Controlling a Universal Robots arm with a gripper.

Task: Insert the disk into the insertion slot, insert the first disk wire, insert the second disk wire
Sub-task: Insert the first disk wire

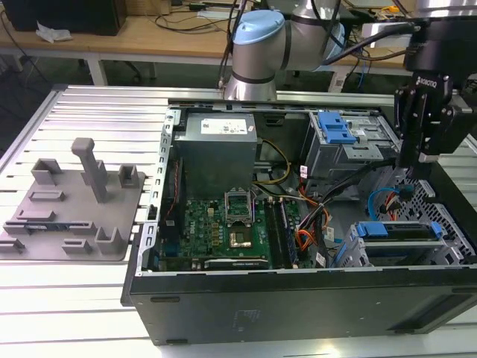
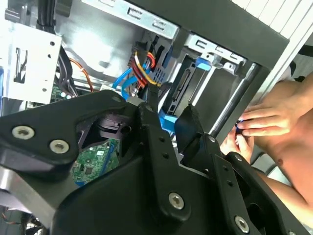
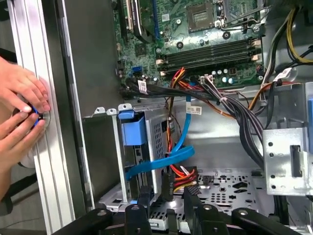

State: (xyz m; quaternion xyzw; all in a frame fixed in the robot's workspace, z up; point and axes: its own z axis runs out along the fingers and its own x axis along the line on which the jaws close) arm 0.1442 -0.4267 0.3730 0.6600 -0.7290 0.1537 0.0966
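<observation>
Disk (image 1: 399, 233), clipped in its blue frame, sits in the insertion slot (image 1: 353, 252) at four o'clock of the open computer case (image 1: 298, 306) in the exterior view. My tool (image 1: 411, 168) hangs just above it toward two o'clock, released, jaws apart. In the first wrist view a blue wire (image 3: 161, 161) curls beside the slot, and a person's hands (image 3: 19, 112) hold a small object by the table's edge.

Disk (image 1: 395, 230) mostly hidden inside the insertion slot (image 1: 356, 255).
</observation>
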